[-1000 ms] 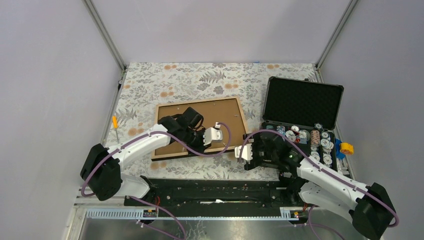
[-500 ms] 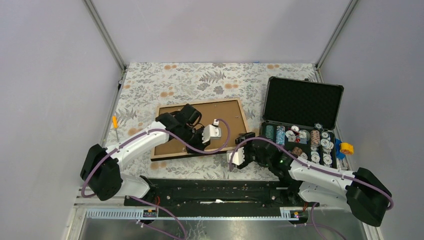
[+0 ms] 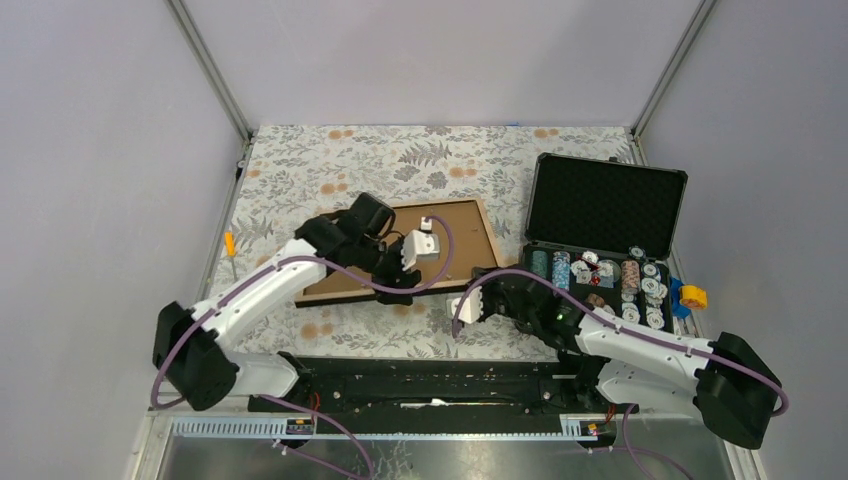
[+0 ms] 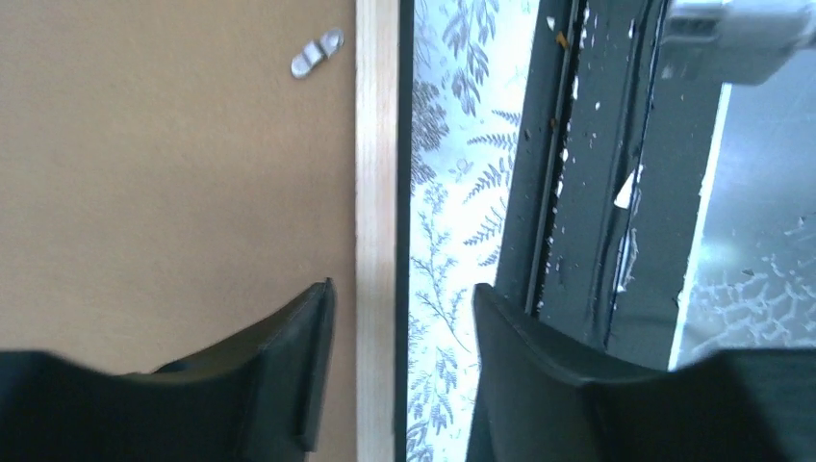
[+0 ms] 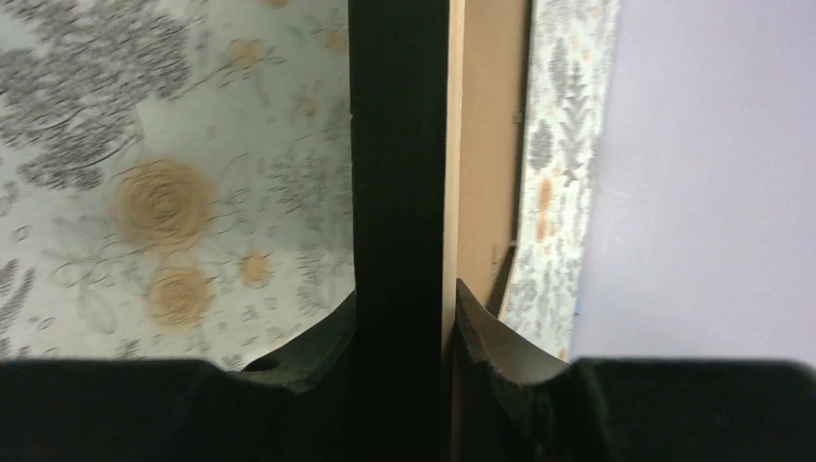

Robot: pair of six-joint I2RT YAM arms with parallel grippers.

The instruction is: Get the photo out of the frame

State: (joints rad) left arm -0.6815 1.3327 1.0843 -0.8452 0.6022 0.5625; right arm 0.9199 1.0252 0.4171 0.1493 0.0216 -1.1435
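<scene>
The frame (image 3: 462, 224) lies face down on the flowered cloth, brown backing up, and its near edge looks slightly raised. My right gripper (image 3: 474, 293) is shut on that near edge by the right corner. In the right wrist view the black frame (image 5: 399, 144) fills the gap between the right gripper's (image 5: 404, 300) two fingers. My left gripper (image 3: 405, 272) hovers over the near edge further left. The left gripper (image 4: 402, 294) is open, one finger over the brown back (image 4: 173, 144) and the other over the cloth. A metal clip (image 4: 318, 53) sits on the backing. The photo is hidden.
An open black case (image 3: 606, 205) with poker chips (image 3: 612, 276) stands right of the frame. A yellow roll (image 3: 692, 297) lies beyond it. A small orange tool (image 3: 231, 245) rests at the left cloth edge. A black rail (image 3: 430, 376) runs along the near edge.
The right gripper has moved left and shut on the frame's near edge. The left gripper has opened, and its arm has shifted back. The frame has shifted a little.
</scene>
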